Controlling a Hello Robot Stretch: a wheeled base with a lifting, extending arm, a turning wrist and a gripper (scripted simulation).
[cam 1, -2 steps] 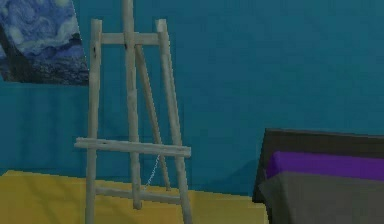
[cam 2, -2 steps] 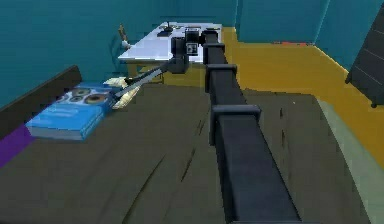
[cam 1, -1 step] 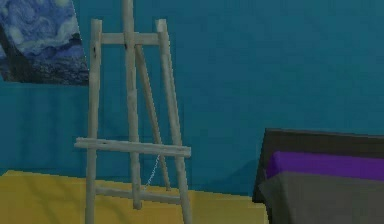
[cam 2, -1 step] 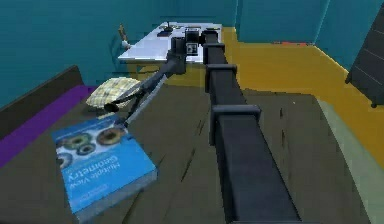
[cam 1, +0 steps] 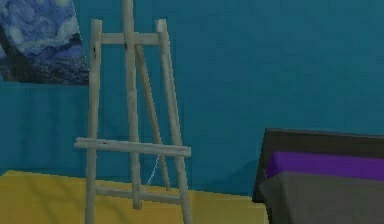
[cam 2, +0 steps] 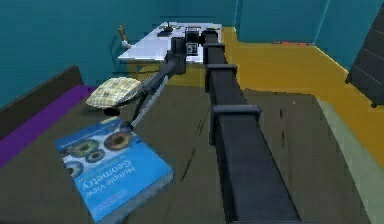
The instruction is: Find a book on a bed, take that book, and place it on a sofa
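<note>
Book [cam 2: 112, 170]: one, blue, held by gripper above bed [cam 2: 185, 140].
Cushion [cam 2: 112, 93]: one, near book.
Gripper [cam 2: 132, 118]: one; it holds the book.
Easel [cam 1: 132, 120]: one.
Wall painting [cam 1: 40, 40]: one.

Book [cam 2: 112, 170] in gripper above bed [cam 2: 318, 160], left of arm [cam 2: 245, 150]
</note>
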